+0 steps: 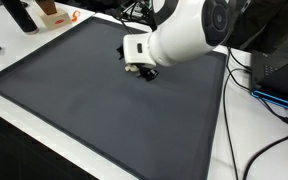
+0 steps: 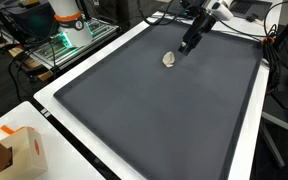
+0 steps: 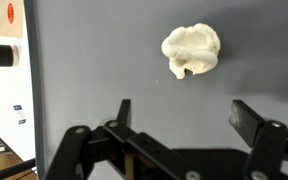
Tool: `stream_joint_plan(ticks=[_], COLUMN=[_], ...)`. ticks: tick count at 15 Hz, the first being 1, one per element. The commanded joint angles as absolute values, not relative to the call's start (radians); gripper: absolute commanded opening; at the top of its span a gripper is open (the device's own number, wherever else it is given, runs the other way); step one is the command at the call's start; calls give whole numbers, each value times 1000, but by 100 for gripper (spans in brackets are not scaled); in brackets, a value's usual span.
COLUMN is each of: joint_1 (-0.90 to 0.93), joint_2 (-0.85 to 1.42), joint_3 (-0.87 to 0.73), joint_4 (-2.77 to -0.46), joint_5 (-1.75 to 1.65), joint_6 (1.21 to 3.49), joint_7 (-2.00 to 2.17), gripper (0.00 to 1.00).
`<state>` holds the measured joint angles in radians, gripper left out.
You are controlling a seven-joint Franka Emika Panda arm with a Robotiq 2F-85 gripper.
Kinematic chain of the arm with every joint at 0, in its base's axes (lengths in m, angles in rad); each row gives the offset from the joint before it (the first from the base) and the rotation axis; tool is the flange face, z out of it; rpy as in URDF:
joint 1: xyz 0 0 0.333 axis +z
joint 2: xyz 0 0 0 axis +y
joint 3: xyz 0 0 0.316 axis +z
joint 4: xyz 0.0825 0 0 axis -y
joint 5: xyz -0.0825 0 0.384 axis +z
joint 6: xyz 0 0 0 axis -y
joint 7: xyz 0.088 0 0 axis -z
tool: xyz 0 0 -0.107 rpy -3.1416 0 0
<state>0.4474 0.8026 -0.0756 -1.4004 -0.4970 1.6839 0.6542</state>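
A small cream-white lumpy object point(image 3: 192, 50) lies on the dark grey mat point(image 3: 104, 60). In an exterior view it shows as a pale blob point(image 2: 170, 59) near the mat's far side. My gripper point(image 3: 184, 112) hovers just short of it, jaws wide apart and empty. The black fingers point(image 3: 252, 118) frame bare mat below the object in the wrist view. In an exterior view the gripper point(image 2: 187, 45) hangs just beside the object; in an exterior view the object shows below the white arm point(image 1: 184, 35), with the gripper point(image 1: 142, 70) over the mat point(image 1: 94, 100).
The mat point(image 2: 164, 110) covers most of a white table point(image 2: 54, 90). A cardboard box point(image 2: 19, 150) sits at a table corner. A white and orange item point(image 2: 66, 15) stands beyond the far edge. Cables point(image 1: 254, 90) trail beside the mat. A dark bottle point(image 1: 22, 15) stands at the back.
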Motion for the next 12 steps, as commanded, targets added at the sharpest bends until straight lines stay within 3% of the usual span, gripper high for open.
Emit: stream_joint_plan(ticks=[1,12], joint_1=[488,501], joint_2=[823,796], joint_3=[-88,-53], joint_4=[-1402,-1477], joint_5=[-575,-638], joint_6=[1643,1658], joint_7=[720,900], gripper=[100,100])
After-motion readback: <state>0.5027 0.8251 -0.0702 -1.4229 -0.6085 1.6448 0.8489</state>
